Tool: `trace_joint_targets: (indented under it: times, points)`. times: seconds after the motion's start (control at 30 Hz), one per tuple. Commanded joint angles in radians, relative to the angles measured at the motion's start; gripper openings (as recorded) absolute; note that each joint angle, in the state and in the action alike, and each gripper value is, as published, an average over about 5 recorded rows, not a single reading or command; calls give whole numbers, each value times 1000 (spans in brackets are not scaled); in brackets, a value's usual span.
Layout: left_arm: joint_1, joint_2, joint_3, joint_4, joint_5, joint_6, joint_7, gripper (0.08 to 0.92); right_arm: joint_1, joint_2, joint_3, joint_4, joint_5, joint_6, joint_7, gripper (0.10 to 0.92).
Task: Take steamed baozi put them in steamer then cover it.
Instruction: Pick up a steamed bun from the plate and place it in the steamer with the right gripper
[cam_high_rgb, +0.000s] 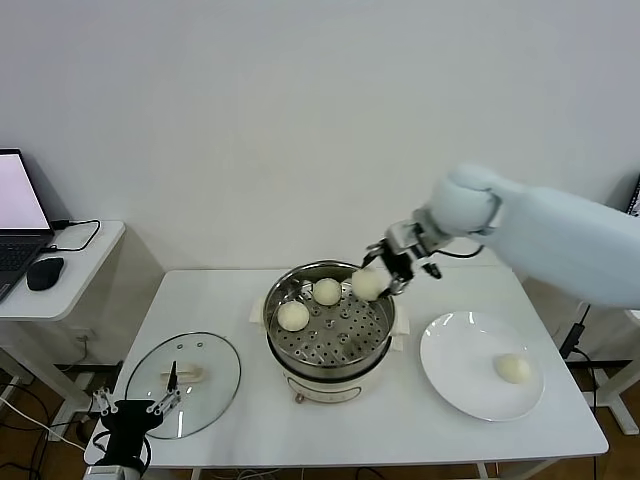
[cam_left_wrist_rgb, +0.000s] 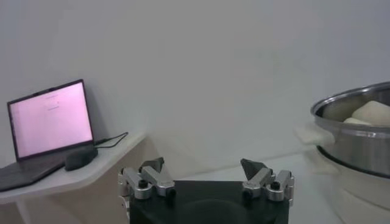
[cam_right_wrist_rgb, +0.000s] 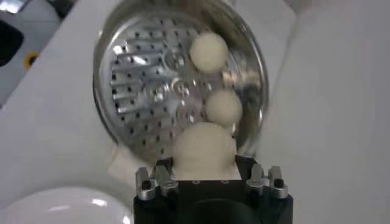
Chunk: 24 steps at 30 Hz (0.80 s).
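Observation:
The steamer (cam_high_rgb: 328, 345) stands mid-table, open, with two baozi on its perforated tray: one at the left (cam_high_rgb: 293, 315) and one at the back (cam_high_rgb: 327, 291). My right gripper (cam_high_rgb: 378, 275) is shut on a third baozi (cam_high_rgb: 367, 284) and holds it above the steamer's back right rim. In the right wrist view this baozi (cam_right_wrist_rgb: 203, 149) sits between the fingers over the tray's edge, with the two others (cam_right_wrist_rgb: 223, 108) beyond. A fourth baozi (cam_high_rgb: 512, 368) lies on the white plate (cam_high_rgb: 455, 375). The glass cover (cam_high_rgb: 183, 382) lies flat at the front left. My left gripper (cam_high_rgb: 134, 409) is open, parked by the cover.
A side table at the left holds a laptop (cam_high_rgb: 17, 225) and a mouse (cam_high_rgb: 44, 272). The left wrist view shows the laptop (cam_left_wrist_rgb: 49, 122) and the steamer's wall (cam_left_wrist_rgb: 359, 143). The wall is close behind the table.

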Motion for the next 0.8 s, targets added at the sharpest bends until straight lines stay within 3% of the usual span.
trace_joint_targets:
  times: [0.03,0.4,0.8]
  points:
    - [0,-3,-5,-1,-1,0,-2,823,19,171,-99,-17,-18,150,10,653]
    - [3,-13,-12,0,-12,-2,-8,823,-48,205,-135,-47,-207,361,26,663]
    - [2,-24,-9,-2,-11,-3,-11,823,-64,189,-146,-16,-272,441,35,670]
